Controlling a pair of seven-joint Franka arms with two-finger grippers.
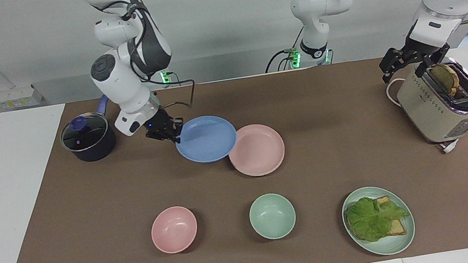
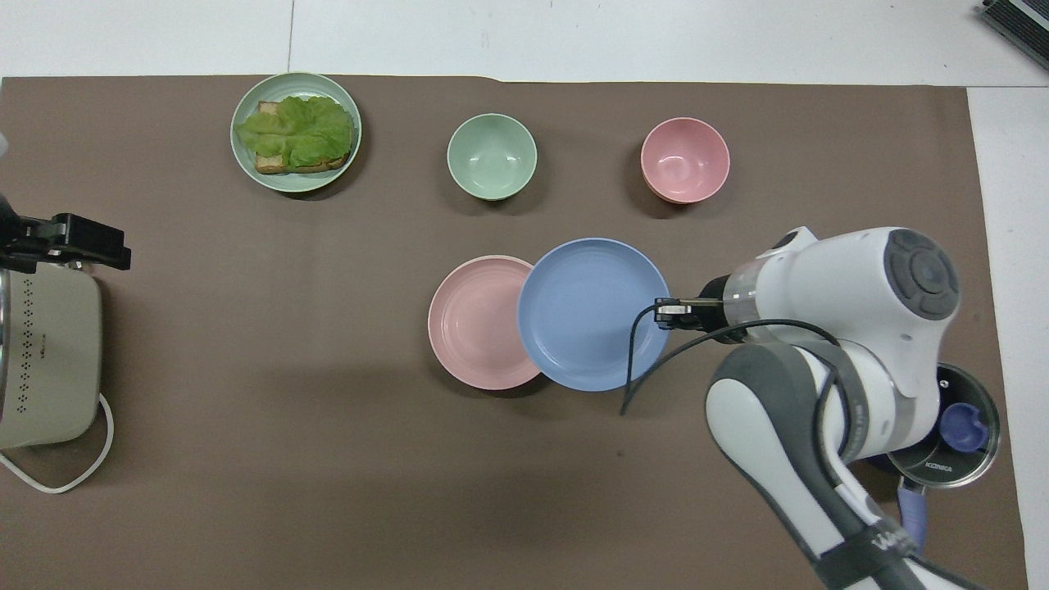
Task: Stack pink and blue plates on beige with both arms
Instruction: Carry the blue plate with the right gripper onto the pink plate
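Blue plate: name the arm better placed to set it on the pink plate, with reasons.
Right. Its pincer is shut on the blue plate's rim, carrying it raised and already overlapping the pink plate. The left pincer waits open over the toaster, at the left arm's end of the table.
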